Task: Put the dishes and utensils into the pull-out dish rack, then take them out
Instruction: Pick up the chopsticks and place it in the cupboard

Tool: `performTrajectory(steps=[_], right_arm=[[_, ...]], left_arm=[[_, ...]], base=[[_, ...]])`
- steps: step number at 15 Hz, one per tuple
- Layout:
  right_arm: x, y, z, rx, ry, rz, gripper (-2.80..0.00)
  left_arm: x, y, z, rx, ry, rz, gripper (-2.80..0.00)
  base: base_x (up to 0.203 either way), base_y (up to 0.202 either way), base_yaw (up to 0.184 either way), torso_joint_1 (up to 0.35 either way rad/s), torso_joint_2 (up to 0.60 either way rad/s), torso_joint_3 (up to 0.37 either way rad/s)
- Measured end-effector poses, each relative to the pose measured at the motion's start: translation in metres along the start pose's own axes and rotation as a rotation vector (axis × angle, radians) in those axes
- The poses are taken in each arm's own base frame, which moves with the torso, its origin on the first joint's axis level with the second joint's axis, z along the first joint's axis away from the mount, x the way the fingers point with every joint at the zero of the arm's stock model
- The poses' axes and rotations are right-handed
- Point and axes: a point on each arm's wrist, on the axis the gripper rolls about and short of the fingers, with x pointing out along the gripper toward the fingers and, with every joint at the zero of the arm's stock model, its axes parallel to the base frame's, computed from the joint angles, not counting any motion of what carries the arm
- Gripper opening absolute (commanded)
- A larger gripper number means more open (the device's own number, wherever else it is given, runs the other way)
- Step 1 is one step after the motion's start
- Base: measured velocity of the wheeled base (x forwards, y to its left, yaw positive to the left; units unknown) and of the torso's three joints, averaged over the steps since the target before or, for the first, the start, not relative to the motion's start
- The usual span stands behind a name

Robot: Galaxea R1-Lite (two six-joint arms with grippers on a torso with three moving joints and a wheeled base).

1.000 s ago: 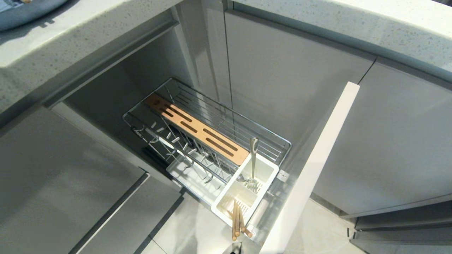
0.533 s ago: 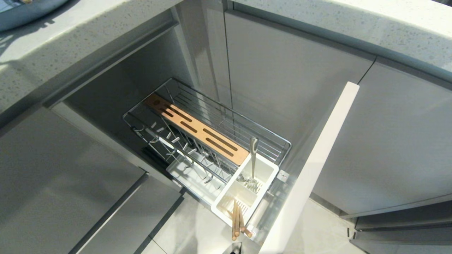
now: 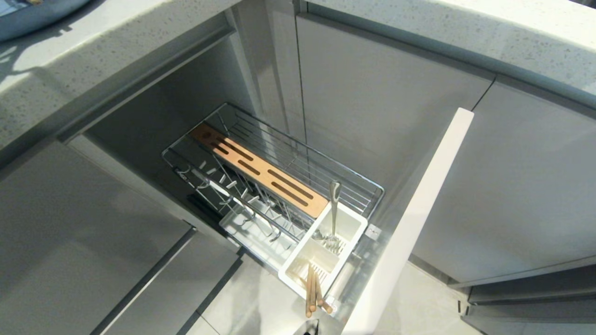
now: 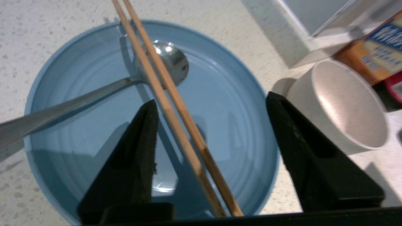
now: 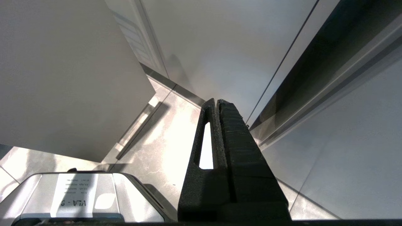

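My left gripper (image 4: 211,98) hangs open over a light-blue plate (image 4: 226,103) on the speckled countertop. A pair of wooden chopsticks (image 4: 203,148) lies across the plate between the spread fingers (image 4: 135,163), touching neither. A silver spoon (image 4: 176,64) rests on the plate under them. A cream-white bowl (image 4: 345,106) stands beside the plate. In the head view the pull-out dish rack (image 3: 298,153) is drawn out; its white caddy (image 3: 347,228) holds a metal utensil (image 3: 334,204) and several more chopsticks (image 3: 311,288). My right gripper (image 5: 217,102) is shut and empty, pointing at the floor.
The rack's pale front panel (image 3: 419,214) stands out to the right of the caddy. A wooden slotted strip (image 3: 260,174) runs along the rack. The plate's rim (image 3: 28,18) shows at the countertop's top left. An orange box (image 4: 373,53) sits behind the bowl.
The rack and what stands in it have not moved. A shadow has spread over the countertop next to the plate at the top left of the head view.
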Motion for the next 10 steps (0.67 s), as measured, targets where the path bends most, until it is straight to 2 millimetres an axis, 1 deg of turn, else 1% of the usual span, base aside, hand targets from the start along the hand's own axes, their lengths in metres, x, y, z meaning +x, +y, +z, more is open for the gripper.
performTrajectory(steps=[3,10], right_arm=[[0.0,0.0,0.0,0.0,0.0,0.0,-2.8],[0.0,0.0,0.0,0.0,0.0,0.0,-2.8]], left_arm=[[0.004,0.0,-0.008,0.042,0.027,0.05,0.0],[0.008,-0.002,-0.014,0.093,0.051,0.052,0.0]], base=[[0.0,0.0,0.0,0.0,0.0,0.0],[0.0,0.0,0.0,0.0,0.0,0.0]])
